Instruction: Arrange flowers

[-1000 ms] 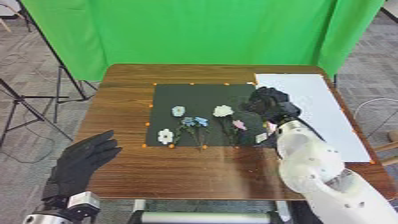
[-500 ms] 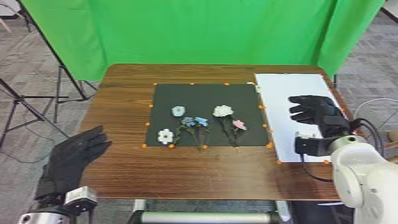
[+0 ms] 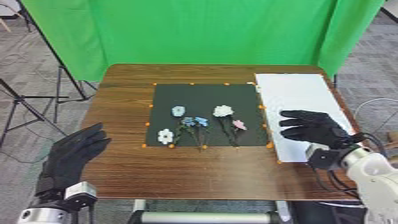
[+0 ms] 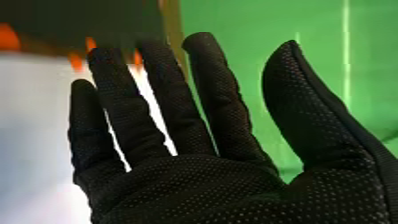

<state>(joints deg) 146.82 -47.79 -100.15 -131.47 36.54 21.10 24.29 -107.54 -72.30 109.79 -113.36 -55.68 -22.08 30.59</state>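
In the head view, my right hand (image 3: 313,128) is over the white board, open and holding nothing. The right wrist view has this hand (image 4: 191,182) with its fingers straight and the thumb spread apart. My left hand (image 3: 69,156) is open left of the table's near part. On the dark mat (image 3: 238,95) lie a pale blue flower (image 3: 179,111), a white flower (image 3: 165,136) at lower left, blue flowers (image 3: 195,121) in the middle, a larger white flower (image 3: 223,111) and a pink flower (image 3: 239,124), with dark stems toward the near edge.
The white board (image 3: 289,90) lies along the right side of the brown table (image 3: 213,175). Small orange markers (image 3: 262,107) line the mat. A green curtain (image 3: 204,35) hangs behind, and black tripod legs (image 3: 31,100) stand at the left.
My right hand has left the mat's right side and moved over the white board, then a little toward the near edge. The left hand has shifted slightly. The flowers look unmoved.
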